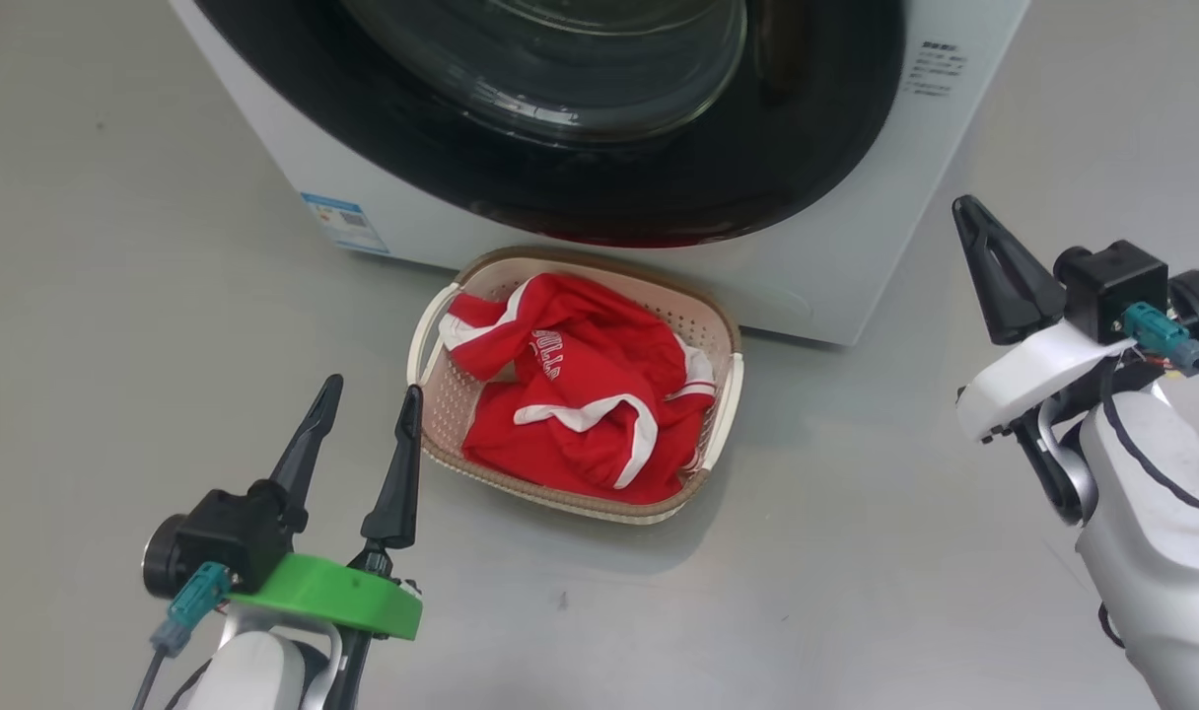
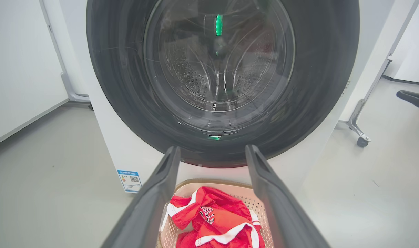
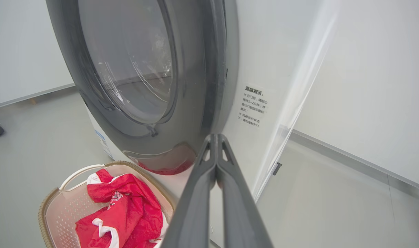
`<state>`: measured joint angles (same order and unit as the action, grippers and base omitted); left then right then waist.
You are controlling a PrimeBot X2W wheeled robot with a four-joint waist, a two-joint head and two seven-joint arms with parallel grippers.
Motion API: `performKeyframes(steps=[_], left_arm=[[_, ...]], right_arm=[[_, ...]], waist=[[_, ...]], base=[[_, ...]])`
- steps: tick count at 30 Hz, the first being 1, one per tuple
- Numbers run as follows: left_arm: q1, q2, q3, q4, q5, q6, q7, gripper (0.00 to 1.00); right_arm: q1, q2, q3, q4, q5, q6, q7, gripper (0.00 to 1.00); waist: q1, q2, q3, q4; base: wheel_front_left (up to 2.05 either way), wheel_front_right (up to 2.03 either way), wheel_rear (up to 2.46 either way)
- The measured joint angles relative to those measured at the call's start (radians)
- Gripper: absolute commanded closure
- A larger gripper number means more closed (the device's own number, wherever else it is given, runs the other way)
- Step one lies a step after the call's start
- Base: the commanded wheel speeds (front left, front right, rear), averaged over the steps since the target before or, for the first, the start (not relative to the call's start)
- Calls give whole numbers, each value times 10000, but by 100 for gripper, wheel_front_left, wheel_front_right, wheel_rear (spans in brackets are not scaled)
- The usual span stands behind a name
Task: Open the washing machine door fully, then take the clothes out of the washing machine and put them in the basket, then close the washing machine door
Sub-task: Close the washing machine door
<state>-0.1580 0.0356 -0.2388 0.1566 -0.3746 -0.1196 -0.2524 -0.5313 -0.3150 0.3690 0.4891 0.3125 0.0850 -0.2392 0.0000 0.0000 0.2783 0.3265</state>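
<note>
Hovering above the grey floor (image 1: 116, 345), left gripper (image 1: 375, 387): two dark fingers spread apart, nothing between them. Right gripper (image 1: 964, 204): fingers pressed together tip to tip, nothing clamped.

Nearest to the left gripper: the basket (image 1: 450, 399), standing on the floor just ahead of it and to its right. In the head view the right fingertip overlaps the basket's near-left rim; contact cannot be judged there. The left wrist view puts the basket below and ahead, showing between the two fingers. The clothes (image 1: 580, 394) lie bunched inside the basket, red with white trim and white lettering. From the right gripper the basket sits well off to the left and lower down.

Next out: the washing machine (image 1: 836, 247), directly behind the basket, the basket's far rim close to its white front. A blue sticker (image 1: 345, 222) is on the lower front, ahead-left of the left gripper. A white label (image 3: 253, 106) with small dark print is on the front panel just beyond the right gripper's tips, up and to the right.

Further: the washing machine door (image 1: 659, 187) lies flat against the machine front, closed. Left gripper faces it squarely; perforated steel drum (image 2: 195, 79) visible through the glass. Right gripper points at the door's right edge, apart from it.

Farthest: a castor (image 2: 363, 140) on a metal frame leg, beyond the machine, right of the left gripper.
</note>
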Motion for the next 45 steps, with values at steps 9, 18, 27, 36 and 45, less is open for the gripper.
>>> performKeyframes(steps=[9, 18, 27, 36, 45], left_arm=[[636, 79, 596, 194, 73, 59, 0, 0], [1170, 84, 993, 290, 77, 234, 0, 0], [1501, 82, 1028, 527, 77, 234, 0, 0], [1692, 81, 1014, 598, -119, 221, 0, 0], [1688, 79, 984, 506, 96, 221, 0, 0]], right_arm=[[1304, 520, -454, -311, 548, -453, -73, 100], [2427, 627, -965, -842, 848, -780, -84, 100], [3464, 640, -1396, -1645, 920, -980, -96, 100], [4380, 658, -1605, -2516, 894, -1162, -98, 22], [4753, 704, -1689, -3179, 700, -1244, -100, 0]], waist=[[0, 1, -842, -1186], [0, 0, -1458, -2431], [0, 0, -2013, -3242], [0, 0, -2459, -3502], [0, 0, -2505, -3408]], base=[[0, 0, 0], [0, 0, 0], [0, 0, 0], [0, 0, 0], [0, 0, 0]])
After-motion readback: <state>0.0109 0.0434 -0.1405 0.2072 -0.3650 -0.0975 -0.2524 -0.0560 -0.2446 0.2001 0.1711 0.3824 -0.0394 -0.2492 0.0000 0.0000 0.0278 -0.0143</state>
